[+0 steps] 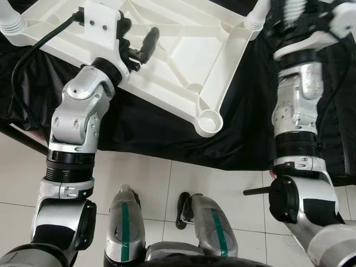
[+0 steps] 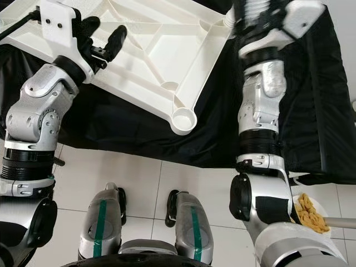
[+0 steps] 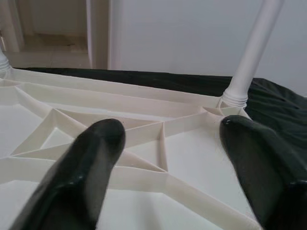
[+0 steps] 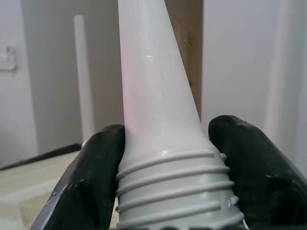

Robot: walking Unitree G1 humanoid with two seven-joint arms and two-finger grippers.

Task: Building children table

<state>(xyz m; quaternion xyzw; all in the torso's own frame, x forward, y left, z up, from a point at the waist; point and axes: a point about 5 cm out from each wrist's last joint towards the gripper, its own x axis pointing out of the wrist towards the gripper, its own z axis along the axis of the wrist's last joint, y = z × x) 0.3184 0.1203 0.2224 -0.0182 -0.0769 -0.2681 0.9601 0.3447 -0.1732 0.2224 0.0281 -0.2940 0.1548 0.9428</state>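
Note:
The white plastic table top (image 1: pixel 183 50) lies upside down on a black cloth, ribs facing up. White legs stand in its far right corner (image 1: pixel 254 18) and far left corner (image 1: pixel 11 22). The round socket (image 1: pixel 209 119) at the near corner is bare. My left gripper (image 1: pixel 139 44) hovers open just over the ribbed underside, nothing between its fingers (image 3: pixel 96 158). My right gripper (image 4: pixel 168 139) is raised at the table's far right, shut on another white leg (image 4: pixel 153 86) just above its threaded end. That arm is blurred in the eye views.
The black cloth (image 1: pixel 139 128) hangs over the support's near edge above white floor tiles (image 1: pixel 150 183). My own legs (image 1: pixel 125 228) stand close to it. A dish of yellow food (image 2: pixel 308 214) sits low on the right. A black cable (image 1: pixel 22 61) loops by my left arm.

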